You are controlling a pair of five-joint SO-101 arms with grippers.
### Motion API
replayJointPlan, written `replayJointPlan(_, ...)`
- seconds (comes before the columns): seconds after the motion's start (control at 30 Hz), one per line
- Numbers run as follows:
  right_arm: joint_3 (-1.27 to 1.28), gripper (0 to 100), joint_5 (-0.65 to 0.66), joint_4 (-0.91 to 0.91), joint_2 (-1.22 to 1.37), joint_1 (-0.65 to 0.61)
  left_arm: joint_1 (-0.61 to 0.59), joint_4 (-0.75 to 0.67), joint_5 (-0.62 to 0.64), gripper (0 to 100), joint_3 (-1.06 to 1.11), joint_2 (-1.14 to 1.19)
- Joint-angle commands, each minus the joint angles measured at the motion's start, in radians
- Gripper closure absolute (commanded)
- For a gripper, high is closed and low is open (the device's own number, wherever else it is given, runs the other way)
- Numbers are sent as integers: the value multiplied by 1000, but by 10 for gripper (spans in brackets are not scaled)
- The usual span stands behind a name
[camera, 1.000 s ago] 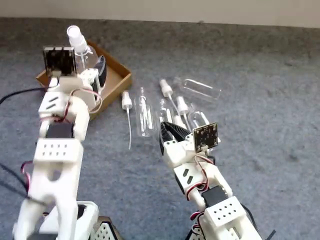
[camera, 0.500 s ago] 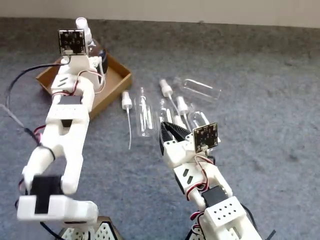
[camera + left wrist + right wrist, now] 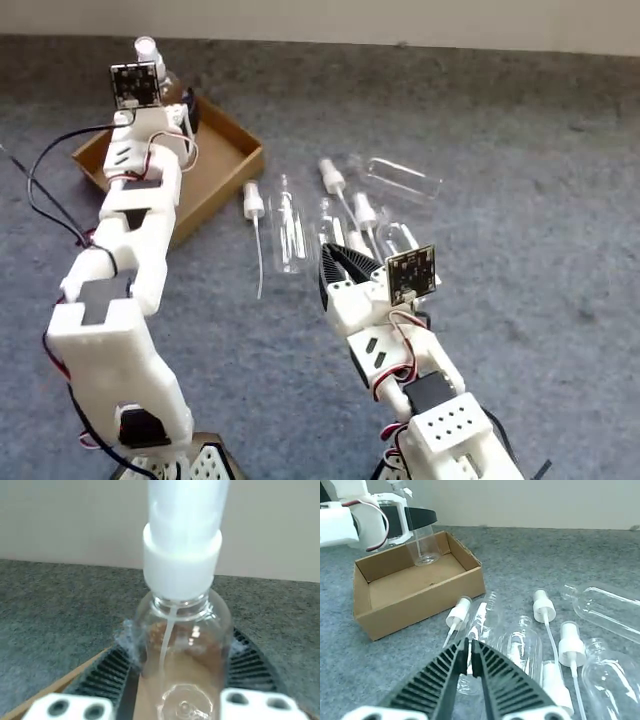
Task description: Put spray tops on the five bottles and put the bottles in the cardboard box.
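Beside cardboard box [image 3: 236,160], loose spray tops [image 3: 253,201], uncapped bottles [image 3: 290,232], grey carpet [image 3: 520,200]

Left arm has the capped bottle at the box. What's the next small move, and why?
Probably lower the left gripper a little, then open it. Its fingers clamp the bottle upright with the spray top on, over the far end of the cardboard box, and its base seems not yet set down.
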Motion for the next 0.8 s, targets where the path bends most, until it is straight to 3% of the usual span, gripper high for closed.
replayJointPlan(0.0, 22, 990, -5, -28, -8, -7, -12, -25, -6, 930, -153, 61)
replayJointPlan(0.4, 54, 990, -5, -30, -10, -7, -28, -25, -8, 930, -420, 305)
replayJointPlan(0.77, 56, 990, -5, -30, -10, -7, -39, -25, -9, 929, -460, 348)
